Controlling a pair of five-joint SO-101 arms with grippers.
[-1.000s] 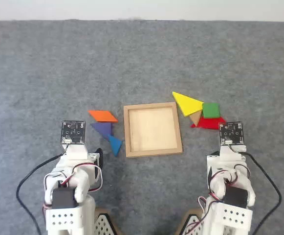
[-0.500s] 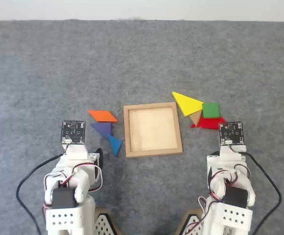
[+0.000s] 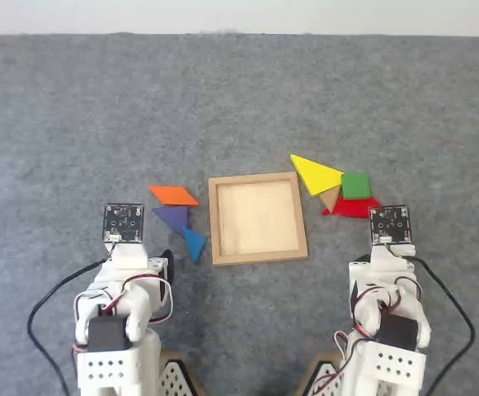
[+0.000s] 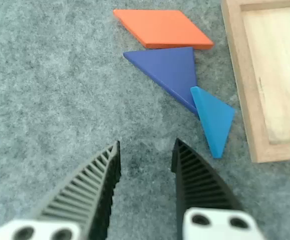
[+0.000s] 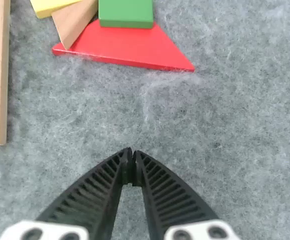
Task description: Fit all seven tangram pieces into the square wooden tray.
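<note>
Left of the wooden tray [image 3: 258,177] | my left claw [image 4: 147,144] spread, right claw [image 5: 133,151] pressed together | risk: light-blue triangle [image 4: 213,120] touches purple triangle [image 4: 172,75]; grabbing might drag both

Seven flat pieces lie on the surface [image 3: 239,99] — five triangles, one square and one parallelogram. The triangles are a yellow triangle [image 3: 316,174], a red triangle [image 3: 354,207], a tan triangle [image 3: 330,198], a dark blue triangle [image 3: 174,217] and a light blue triangle [image 3: 194,243]; the others are a green square [image 3: 355,185] and an orange parallelogram [image 3: 174,195]. There is one wooden tray [image 3: 258,177], and two arms — a left arm [image 3: 124,289] and a right arm [image 3: 387,289].
</note>
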